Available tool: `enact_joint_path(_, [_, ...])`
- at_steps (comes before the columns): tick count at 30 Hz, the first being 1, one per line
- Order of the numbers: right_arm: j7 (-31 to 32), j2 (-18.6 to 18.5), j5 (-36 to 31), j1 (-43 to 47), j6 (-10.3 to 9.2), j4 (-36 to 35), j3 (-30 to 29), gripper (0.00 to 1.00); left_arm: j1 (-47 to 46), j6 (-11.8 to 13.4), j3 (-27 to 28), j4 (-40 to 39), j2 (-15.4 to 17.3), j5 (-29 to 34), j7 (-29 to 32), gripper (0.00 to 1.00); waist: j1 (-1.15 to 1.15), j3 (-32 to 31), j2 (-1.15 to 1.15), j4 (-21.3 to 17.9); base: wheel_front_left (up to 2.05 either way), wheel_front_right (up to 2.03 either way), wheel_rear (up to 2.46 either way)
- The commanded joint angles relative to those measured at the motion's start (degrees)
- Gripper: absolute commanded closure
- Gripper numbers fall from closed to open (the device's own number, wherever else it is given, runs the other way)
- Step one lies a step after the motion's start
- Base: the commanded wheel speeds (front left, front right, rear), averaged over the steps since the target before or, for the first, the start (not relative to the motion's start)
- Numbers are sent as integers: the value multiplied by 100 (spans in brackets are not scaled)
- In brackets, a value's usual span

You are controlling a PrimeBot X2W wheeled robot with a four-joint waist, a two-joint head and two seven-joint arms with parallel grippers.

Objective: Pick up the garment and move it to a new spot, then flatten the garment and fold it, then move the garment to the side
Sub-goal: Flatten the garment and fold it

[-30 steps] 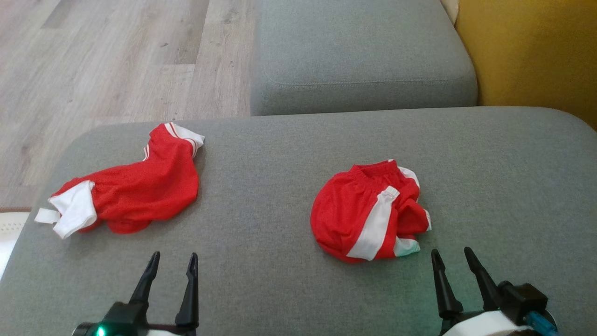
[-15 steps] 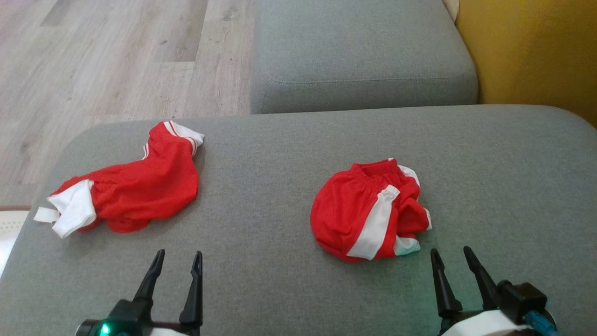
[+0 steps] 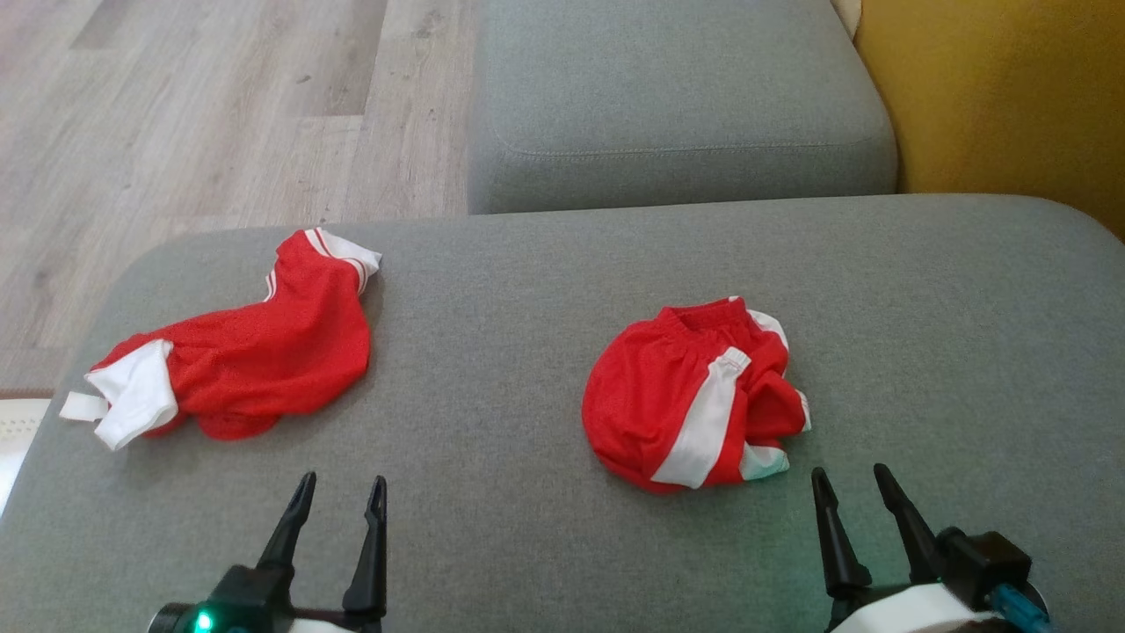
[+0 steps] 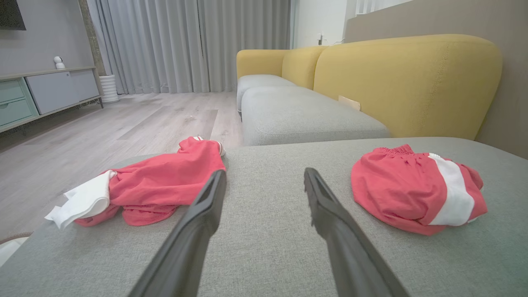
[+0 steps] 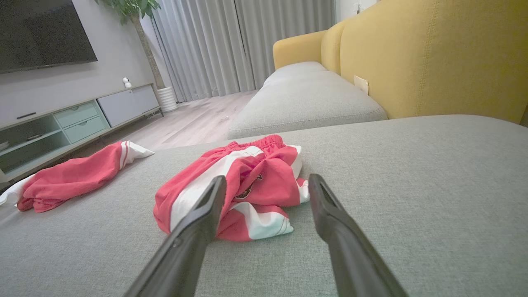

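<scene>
**Red-and-white shorts** (image 3: pixel 694 396), bunched in a soft heap just ahead of my right claw (image 3: pixel 850 475), slightly to its inner side, on the grey seat cushion (image 3: pixel 545 290). The thin mesh cloth is likely light, limp and a little slippery. I judge the gathered elastic waistband at the heap's far edge the surest hold. A red jersey (image 3: pixel 255 360) lies ahead of my left claw (image 3: pixel 343 482), towards its outer side. Both claws are spread and carry nothing — neither touches a garment.
</scene>
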Motion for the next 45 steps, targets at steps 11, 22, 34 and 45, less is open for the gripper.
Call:
enact_joint_path(11, [-37, -22, -2, -327, -4, -205, 115, 0, -367, 28, 80, -166, -47, 34, -70, 0, 0, 31, 0, -10, 0, 0, 0])
enact_joint_path(22, [-37, -22, -76, -455, -4, -248, 133, 0, -774, -186, -278, 1, -47, 65, -70, 0, 0, 424, 0, -312, 0, 0, 0])
enact_joint_path(34, [-37, -22, -162, -880, -4, -491, 197, 0, -3688, -684, -1860, 1516, -47, 322, -70, 0, 0, 1735, 0, -1150, 0, 0, 0])
enact_joint_path(45, [-37, -22, -40, -1227, -4, -634, 155, 0, -6345, -705, -4169, 3516, 102, -375, 616, 0, 0, 2436, 0, -1750, 0, 0, 0])
